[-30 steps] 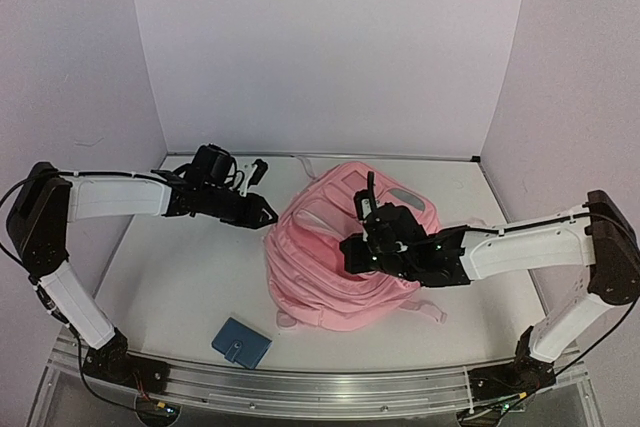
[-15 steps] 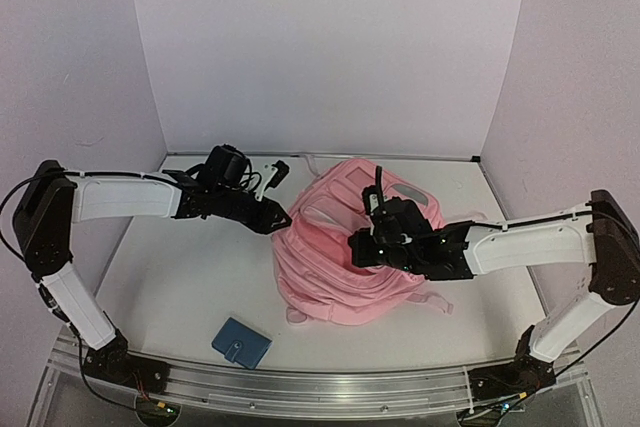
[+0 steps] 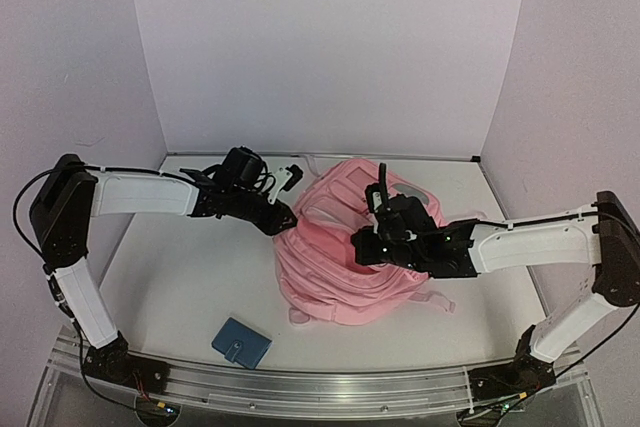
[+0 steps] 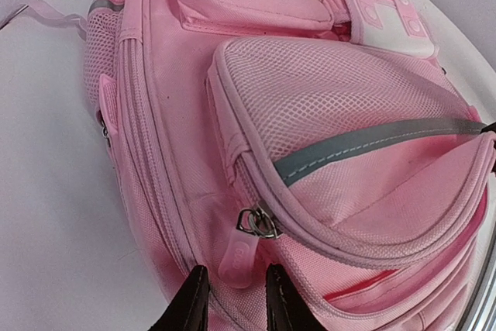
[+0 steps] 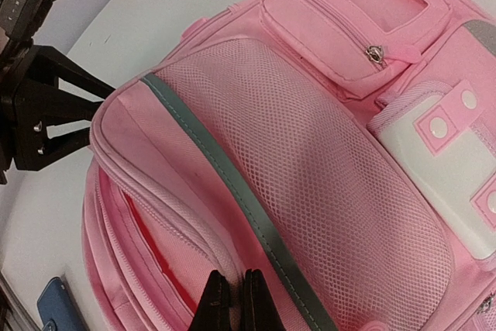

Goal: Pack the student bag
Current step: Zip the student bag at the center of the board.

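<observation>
Fabric of the student bag (image 3: 340, 267) looks soft, light and floppy, so I judge zipper pulls and seams its surest holds. It slumps on the surface (image 3: 190, 277) between both arms. The left hand (image 4: 235, 275), fingers narrowly parted, straddles a pink zipper pull (image 4: 236, 249) without clearly pinching it. The right hand (image 5: 230, 288) is pressed together beside the mesh pocket (image 5: 310, 191).
</observation>
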